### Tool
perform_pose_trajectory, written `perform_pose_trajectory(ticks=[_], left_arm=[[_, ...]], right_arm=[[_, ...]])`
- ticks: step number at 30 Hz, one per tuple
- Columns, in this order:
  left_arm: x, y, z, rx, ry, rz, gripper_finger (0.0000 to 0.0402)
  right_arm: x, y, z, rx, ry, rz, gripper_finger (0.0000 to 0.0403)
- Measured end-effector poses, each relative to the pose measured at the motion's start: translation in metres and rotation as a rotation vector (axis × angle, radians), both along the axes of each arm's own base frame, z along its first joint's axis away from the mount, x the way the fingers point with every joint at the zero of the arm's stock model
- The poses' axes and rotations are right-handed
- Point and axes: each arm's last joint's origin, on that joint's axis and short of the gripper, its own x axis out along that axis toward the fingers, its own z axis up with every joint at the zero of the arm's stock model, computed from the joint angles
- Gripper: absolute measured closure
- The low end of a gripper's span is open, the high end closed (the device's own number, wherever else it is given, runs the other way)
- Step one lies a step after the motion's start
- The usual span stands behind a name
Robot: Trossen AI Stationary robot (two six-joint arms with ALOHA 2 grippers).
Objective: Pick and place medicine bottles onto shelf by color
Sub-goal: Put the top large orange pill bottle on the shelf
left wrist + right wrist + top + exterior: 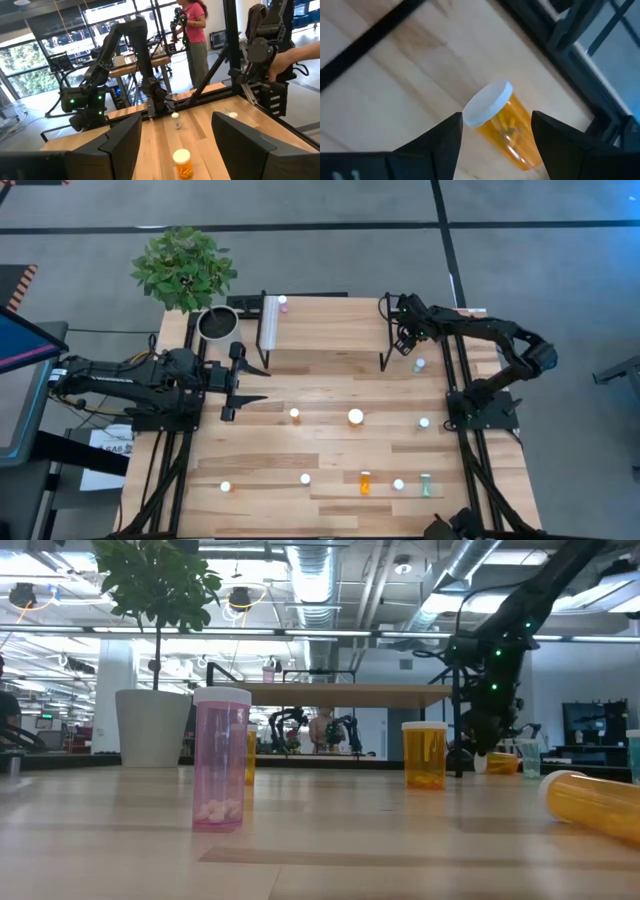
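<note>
One orange pill bottle (501,125) lies tipped on its side on the table (330,385) near the far right corner, beside the shelf (325,330) leg. Directly above hovers the right gripper (495,137), fingers spread and empty. Light, rigid, smooth plastic, likely to roll: pinch across the body below the white cap. Over the left edge, the left gripper (237,383) waits open.

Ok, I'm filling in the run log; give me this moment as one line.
left hand: open, waiting at table's left | right hand: open, above orange bottle, lying tilted, not gripped | shelf: one pink bottle on it
</note>
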Motion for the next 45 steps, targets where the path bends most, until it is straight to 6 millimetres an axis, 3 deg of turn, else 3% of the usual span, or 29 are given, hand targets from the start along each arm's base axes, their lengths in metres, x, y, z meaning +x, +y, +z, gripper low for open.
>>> perform_pose_trajectory(ticks=[17, 21, 25, 34, 39, 45], left_arm=[[0.000, 0.000, 0.000, 0.010, -0.001, 0.000, 0.0170], [0.000, 0.000, 0.000, 0.010, 0.001, 0.000, 0.0170], [0.000, 0.000, 0.000, 0.011, 0.002, 0.000, 0.0170], [0.000, 0.000, 0.000, 0.010, 0.004, 0.000, 0.0170], [0.000, 0.000, 0.000, 0.008, 0.004, 0.000, 0.0170], [0.000, 0.000, -0.001, 0.003, 0.005, 0.000, 0.0170]], right_arm=[[0.013, -0.024, -0.024, 0.179, 0.151, 0.025, 0.0143], [0.015, -0.024, -0.016, 0.205, 0.170, 0.026, 0.0143], [0.014, -0.021, 0.006, 0.176, 0.140, 0.006, 0.0143], [-0.006, -0.006, 0.043, 0.158, 0.152, 0.042, 0.0143], [-0.005, 0.002, 0.047, 0.174, 0.219, 0.190, 0.0143], [0.005, 0.002, 0.034, 0.218, 0.300, 0.333, 0.0143]])
